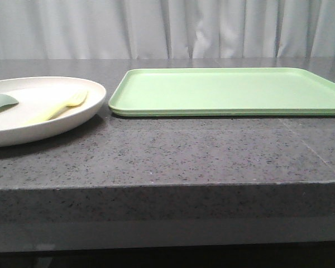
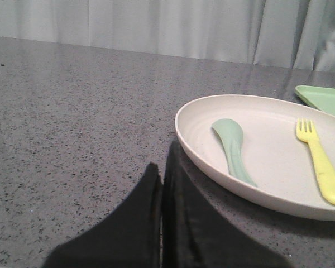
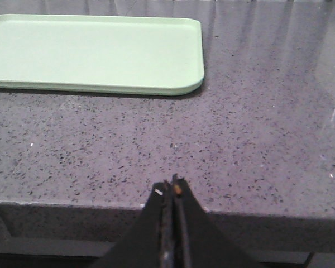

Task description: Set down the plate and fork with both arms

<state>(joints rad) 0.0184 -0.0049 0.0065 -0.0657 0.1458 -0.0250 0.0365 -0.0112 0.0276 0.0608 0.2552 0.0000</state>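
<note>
On the left part of the bench [image 1: 173, 156] lies the plate [image 1: 72, 114], and the fork [image 1: 58, 108] rests inside it beside a muted green spoon [image 2: 233, 148]. The light-green tray [image 1: 229, 90] is just beside the plate, to its right, and carries nothing. The left end effector [image 2: 162, 177] is pressed closed and holds nothing, near the plate rim. The right end effector [image 3: 172, 187] is also closed and empty, at the bench edge, well apart from the tray. I judge no grasp has begun. To do it well, each end effector should open first; one takes the plate by its low rim, the other pinches the slim fork at its handle and leaves the spoon alone.
</note>
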